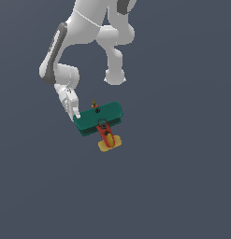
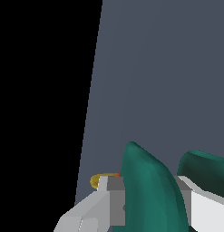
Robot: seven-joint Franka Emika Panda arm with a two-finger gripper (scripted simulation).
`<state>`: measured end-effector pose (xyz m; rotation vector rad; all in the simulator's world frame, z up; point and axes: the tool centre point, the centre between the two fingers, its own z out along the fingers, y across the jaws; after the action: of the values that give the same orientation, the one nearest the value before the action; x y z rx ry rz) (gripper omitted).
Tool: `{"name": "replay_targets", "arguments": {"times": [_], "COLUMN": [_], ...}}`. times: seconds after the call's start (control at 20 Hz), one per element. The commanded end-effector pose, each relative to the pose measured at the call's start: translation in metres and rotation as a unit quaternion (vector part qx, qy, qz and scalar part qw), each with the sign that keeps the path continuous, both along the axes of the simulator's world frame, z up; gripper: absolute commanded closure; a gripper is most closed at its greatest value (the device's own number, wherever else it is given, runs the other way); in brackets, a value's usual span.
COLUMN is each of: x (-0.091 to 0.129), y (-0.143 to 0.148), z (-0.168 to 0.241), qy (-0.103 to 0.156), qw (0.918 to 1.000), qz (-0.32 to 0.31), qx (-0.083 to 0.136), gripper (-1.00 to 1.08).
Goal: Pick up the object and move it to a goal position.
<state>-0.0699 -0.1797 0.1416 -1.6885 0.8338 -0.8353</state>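
1. Grey-blue flat ground [image 1: 182, 186] filled the exterior view, and the white arm [image 1: 65, 56] reached down from twelve o'clock, bending at a dark-striped link toward the middle of the picture.
2. In the same view the toy biplane [image 1: 99, 120] sat just below the centre, its two dark green wings stacked and tilted, the red-orange body running toward six o'clock and ending in a yellow tail [image 1: 110, 143]. A thin brownish propeller [image 1: 94, 103] stuck out at the plane's twelve o'clock side.
3. The gripper [image 1: 76, 116] met the wing tip at the plane's nine o'clock end, on the exterior view's left, with a white finger touching the green edge.
4. Whether the plane rested on the ground or hung above it could not be told from that view.
5. In the wrist view a green wing [image 2: 149, 190] stood between two white fingers [image 2: 97, 204], one on each side and both against it, so the claw was clamped on the wing.
6. A second green wing [image 2: 206, 170] showed beyond the far finger, and a sliver of the yellow tail peeked out behind the near one.
7. Black void covered that view's nine o'clock side, beside the grey-blue ground.
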Motion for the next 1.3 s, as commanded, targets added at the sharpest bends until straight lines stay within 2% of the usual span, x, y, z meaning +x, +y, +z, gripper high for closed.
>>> {"name": "replay_targets", "arguments": {"times": [0.0, 0.65, 0.95, 1.25], "x": [0.0, 0.005, 0.017, 0.036], "y": [0.0, 0.008, 0.026, 0.056], "z": [0.0, 0.016, 0.053, 0.113], "qy": [0.0, 0.0, 0.0, -0.001], "qw": [1.0, 1.0, 1.0, 1.0], "qz": [0.0, 0.0, 0.0, 0.001], "qx": [0.0, 0.0, 0.0, 0.001], "gripper": [1.08, 1.08, 1.08, 1.08]}}
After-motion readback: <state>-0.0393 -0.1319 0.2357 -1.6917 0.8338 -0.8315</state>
